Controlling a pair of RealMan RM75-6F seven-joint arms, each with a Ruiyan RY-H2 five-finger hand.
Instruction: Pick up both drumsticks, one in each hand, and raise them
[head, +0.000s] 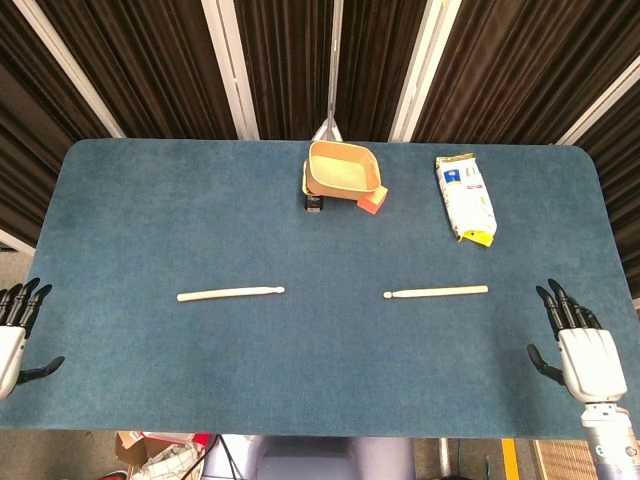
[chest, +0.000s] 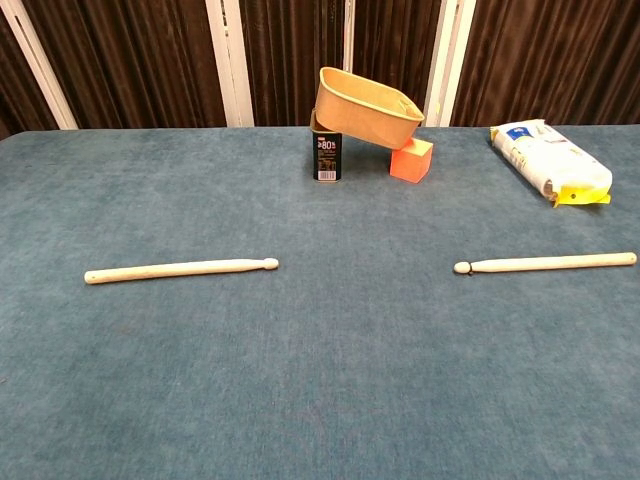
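Both hands sit at the near corners of the table, well away from the sticks, and neither one is holding anything. The right hand (head: 585, 350) hovers over the table's near right edge, palm-back up, its dark fingers (head: 562, 308) partly bent, the outer two most, and slightly fanned toward the far side, thumb jutting out to the inside; it is mostly open and touches no object. The left hand (head: 12, 335) is only partly visible at the near left edge of the head view, fingers extended and apart, thumb angled inward, with nothing in its grasp. Neither hand shows in the chest view. The left drumstick (head: 230, 293) lies flat on the blue table (head: 150, 220), running crosswise with its tip pointing toward the middle. The right drumstick (head: 437, 292) lies in line with it on the other side, its tip also pointing inward, so the two tips face each other across a gap. Each stick is well apart from the hand on its side. At the far edge a tan bowl (chest: 365, 103) rests tilted, propped on a dark can (chest: 327, 156) and an orange block (chest: 411, 159). A white packet (chest: 549, 160) with a yellow end lies to the right of them.
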